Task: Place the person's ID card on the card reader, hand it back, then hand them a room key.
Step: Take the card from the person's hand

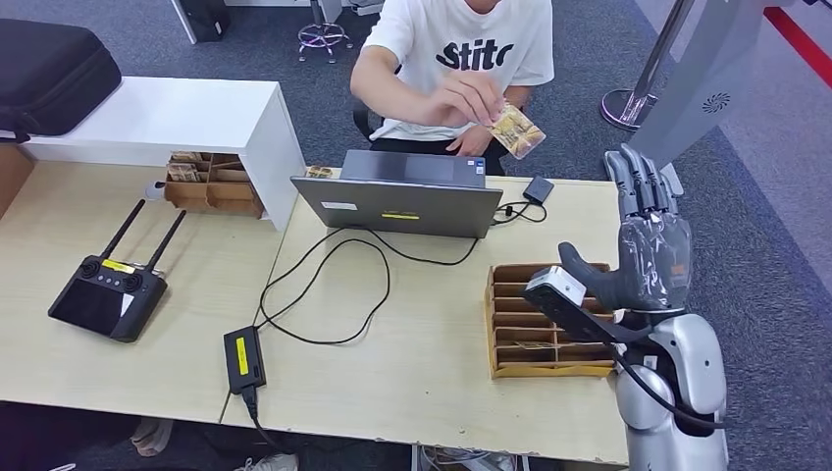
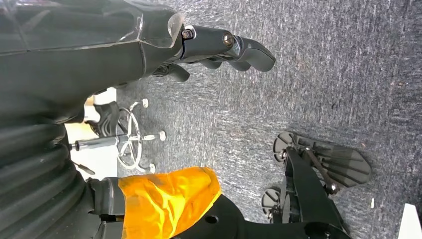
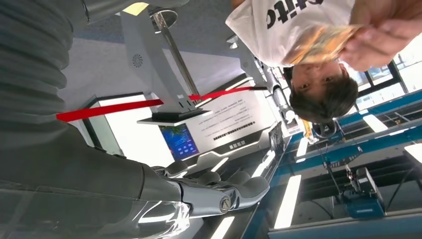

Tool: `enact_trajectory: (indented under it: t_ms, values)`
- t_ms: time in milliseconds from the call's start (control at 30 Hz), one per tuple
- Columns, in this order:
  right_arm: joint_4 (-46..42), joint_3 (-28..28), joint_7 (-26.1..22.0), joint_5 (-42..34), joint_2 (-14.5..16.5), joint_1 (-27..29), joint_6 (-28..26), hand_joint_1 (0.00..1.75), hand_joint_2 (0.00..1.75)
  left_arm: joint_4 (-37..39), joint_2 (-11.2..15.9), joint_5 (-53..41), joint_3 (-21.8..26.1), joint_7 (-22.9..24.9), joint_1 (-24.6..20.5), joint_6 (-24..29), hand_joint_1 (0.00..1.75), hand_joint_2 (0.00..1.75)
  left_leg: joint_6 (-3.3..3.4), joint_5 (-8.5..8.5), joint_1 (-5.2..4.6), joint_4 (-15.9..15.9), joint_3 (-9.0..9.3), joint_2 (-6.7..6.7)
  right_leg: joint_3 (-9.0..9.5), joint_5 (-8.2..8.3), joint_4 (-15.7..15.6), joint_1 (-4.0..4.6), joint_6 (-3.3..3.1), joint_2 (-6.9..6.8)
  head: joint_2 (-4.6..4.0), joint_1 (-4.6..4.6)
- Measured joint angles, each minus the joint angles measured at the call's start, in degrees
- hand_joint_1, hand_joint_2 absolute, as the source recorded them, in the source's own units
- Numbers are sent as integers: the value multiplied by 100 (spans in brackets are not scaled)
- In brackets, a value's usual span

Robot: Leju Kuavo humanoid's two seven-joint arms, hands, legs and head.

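raised at the right edge of the desk [image 1: 412, 373], the right hand [image 1: 650, 240] stands with its palm turned away and its fingers [image 1: 638, 182] stretched out toward the far side, apart and with nothing in them; the right wrist view shows the same fingers [image 3: 224, 191] straight and bare. the left hand [image 2: 149, 45] appears in its own wrist view over grey carpet, fingers [image 2: 244, 50] slightly curled with nothing between them, so it reads as open and unloaded. the id card [image 1: 514, 130], a yellowish patterned card, is pinched in the person's hand [image 1: 466, 98] on the far side of the desk, above and just behind the right end of the grey laptop [image 1: 402, 201], well apart from the robot's right hand. the person [image 1: 461, 49] sits behind the laptop in a white printed t-shirt. a small black box [image 1: 538, 189] lies on the desk just right of the laptop, joined to it by a thin cable. a brown slotted card tray [image 1: 530, 324] sits on the near right of the desk, partly behind the right forearm. on the left lie a black controller with two antennas [image 1: 108, 294], a black power brick [image 1: 243, 358] with its cables, a second slotted tray [image 1: 211, 182] beside a white raised shelf [image 1: 167, 118], and a black case [image 1: 49, 69] at the far left.
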Motion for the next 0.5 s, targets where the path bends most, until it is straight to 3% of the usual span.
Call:
enact_trajectory:
  t_ms: [500]
  values:
    - [1344, 0, 360, 294, -87, -1090, 8, 0, 175, 0, 75, -57, -404, 36, -42, -84, 0, 175, 0, 5, -1, 1, -2, 1, -3, 4, 0, -1, 1, 1, 0, 0]
